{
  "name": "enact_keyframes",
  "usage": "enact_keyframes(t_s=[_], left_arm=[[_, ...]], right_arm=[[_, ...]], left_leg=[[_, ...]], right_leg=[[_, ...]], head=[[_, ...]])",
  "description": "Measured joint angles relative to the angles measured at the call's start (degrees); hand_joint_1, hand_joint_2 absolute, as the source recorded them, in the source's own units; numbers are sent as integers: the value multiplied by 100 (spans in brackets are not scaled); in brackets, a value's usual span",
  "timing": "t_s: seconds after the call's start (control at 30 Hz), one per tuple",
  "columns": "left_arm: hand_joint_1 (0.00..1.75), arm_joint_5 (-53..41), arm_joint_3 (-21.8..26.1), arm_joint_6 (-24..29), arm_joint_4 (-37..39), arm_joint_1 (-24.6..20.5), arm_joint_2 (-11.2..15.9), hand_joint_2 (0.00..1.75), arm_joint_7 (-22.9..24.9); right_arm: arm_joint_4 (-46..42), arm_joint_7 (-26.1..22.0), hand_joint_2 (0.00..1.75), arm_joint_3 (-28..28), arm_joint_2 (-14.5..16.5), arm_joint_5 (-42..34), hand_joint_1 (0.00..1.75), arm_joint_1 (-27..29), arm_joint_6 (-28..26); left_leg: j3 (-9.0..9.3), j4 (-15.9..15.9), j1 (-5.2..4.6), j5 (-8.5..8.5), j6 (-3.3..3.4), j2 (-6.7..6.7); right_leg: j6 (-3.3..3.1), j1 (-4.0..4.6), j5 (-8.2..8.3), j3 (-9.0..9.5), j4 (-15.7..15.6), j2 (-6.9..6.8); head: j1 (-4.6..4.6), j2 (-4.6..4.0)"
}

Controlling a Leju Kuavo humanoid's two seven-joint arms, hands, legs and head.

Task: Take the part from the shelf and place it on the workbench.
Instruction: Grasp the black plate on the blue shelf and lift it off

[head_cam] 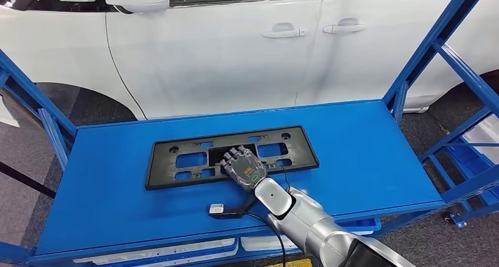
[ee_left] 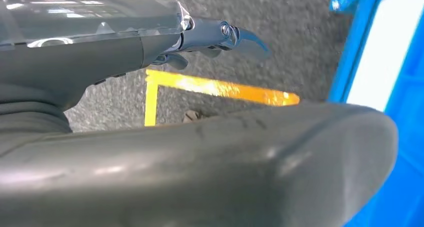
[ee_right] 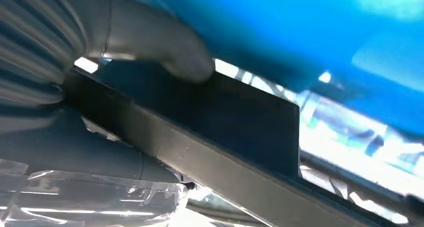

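A flat black plate-frame part (head_cam: 176, 161) with several cut-outs is held up above the blue shelf surface (head_cam: 365, 155). My right hand (head_cam: 242, 166) reaches over the part's near edge at its middle, fingers on top. In the right wrist view the thumb (ee_right: 160, 49) presses against the part (ee_right: 240, 122) from the side facing the blue surface, so the hand pinches the edge. My left hand (ee_left: 150, 152) hangs over the floor, its dark fingers (ee_left: 235, 37) stretched out and holding nothing.
A white car (head_cam: 235, 55) stands close behind the shelf. Blue frame posts (head_cam: 435, 43) rise at the right and left ends. A small white-tipped device on a black cable (head_cam: 216, 209) is mounted on my right wrist. Yellow floor tape (ee_left: 220, 87) runs below the left hand.
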Motion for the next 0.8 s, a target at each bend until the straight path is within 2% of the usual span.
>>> enact_keyframes(t_s=[0.03, 0.07, 0.13, 0.17, 0.2, 0.27, 0.33, 0.4, 0.47, 0.5, 0.53, 0.57, 0.63, 0.67, 0.7, 0.73, 0.8], left_arm=[[0, 0, 2, 1, 0, 3, 1, 0, 0], [0, 2, 3, -2, 0, 5, 0, 0, -4], [0, 2, 3, -15, 0, 7, -2, 0, -46], [0, -6, 3, -31, 0, 6, -3, 0, -95], [0, -17, 3, -53, 0, 7, -3, 0, -160], [0, -44, 5, -95, 0, 9, -2, 87, -319], [0, -67, 10, -87, 0, 12, 1, 175, -497], [0, -107, 19, -12, 0, 18, 2, 175, -669], [0, -150, 29, 72, 0, 27, 4, 175, -754], [0, -163, 34, 96, 0, 32, 6, 175, -754], [0, -170, 39, 104, 0, 37, 7, 175, -741], [0, -174, 43, 101, 0, 41, 8, 175, -729], [0, -184, 60, 78, 0, 42, 13, 175, -745], [0, -190, 75, 53, 0, 40, 16, 175, -774], [0, -197, 96, 21, 0, 38, 18, 175, -812], [0, -201, 116, -15, 0, 35, 18, 175, -840], [0, -217, 142, -114, 0, 27, 19, 175, -856]], right_arm=[[16, 1, 175, -8, -4, -5, 175, 4, 5], [26, -4, 175, -19, -5, -9, 175, 4, 8], [33, -22, 175, -48, -6, -1, 175, -7, 10], [33, -34, 175, -62, -5, 8, 175, -10, 10], [33, -45, 175, -76, -5, 18, 175, -10, 8], [33, -75, 175, -109, -4, 40, 175, -7, -9], [34, -127, 175, -152, 17, 66, 175, -4, -43], [44, -201, 175, -195, 48, 69, 175, 2, -81], [62, -297, 175, -242, 71, -5, 175, 7, -110], [68, -372, 175, -281, 83, -94, 175, 13, -125], [71, -482, 175, -338, 93, -243, 175, 20, -145], [56, -643, 175, -413, 102, -463, 175, 33, -166], [-58, -1096, 175, -619, 109, -1072, 175, 67, -151], [-166, -1378, 175, -739, 104, -1434, 175, 89, -95], [-317, -1679, 175, -866, 90, -1807, 175, 116, -5], [-501, -1984, 175, -991, 67, -2181, 175, 153, 98], [-1021, -2645, 175, -1273, 0, -3107, 175, 248, 318]], left_leg=[[-2, 3, -1, 0, -1, 1], [3, 6, -1, -2, -6, -1], [19, 20, -4, -15, -26, -6], [20, 31, -12, -23, -49, -12], [17, 40, -19, -29, -78, -18], [14, 35, -31, -29, -147, -26], [-2, 119, -34, -78, -201, -25], [-183, 566, -29, -344, -247, -25], [-536, 1327, -16, -733, -293, -26], [-680, 1625, -10, -842, -311, -25], [-737, 1729, -3, -834, -323, -25], [-678, 1590, 8, -703, -331, -24], [-307, 797, 41, -299, -339, -21], [-131, 433, 44, -164, -324, -25], [-21, 203, 44, -104, -297, -28], [18, 123, 39, -112, -263, -31], [23, 126, 39, -110, -182, -28]], right_leg=[[3, -6, 39, -35, 68, -2], [-3, -9, 188, 55, -112, -4], [-50, -3, 583, 467, -940, -9], [-79, 9, 713, 641, -1301, -12], [-105, 25, 776, 745, -1528, -13], [-149, 51, 790, 776, -1620, -11], [-212, 21, 816, 804, -1669, -17], [-267, -14, 843, 835, -1721, -35], [-287, -7, 841, 828, -1724, -42], [-288, -5, 840, 824, -1721, -40], [-286, -5, 837, 823, -1716, -36], [-278, -7, 832, 826, -1707, -30], [-242, -10, 804, 829, -1666, -12], [-215, 0, 785, 823, -1636, 3], [-188, 16, 773, 815, -1614, 19], [-163, 32, 769, 810, -1606, 37], [-107, 47, 771, 818, -1615, 59]], head=[[0, 0], [0, 0], [0, 0], [0, 0], [-1, 0], [-1, 0], [-1, 0], [-2, 0], [-2, 0], [-2, 0], [-2, 0], [-2, 0], [-2, 0], [-2, 0], [-2, 0], [-2, 0], [-1, 0]])
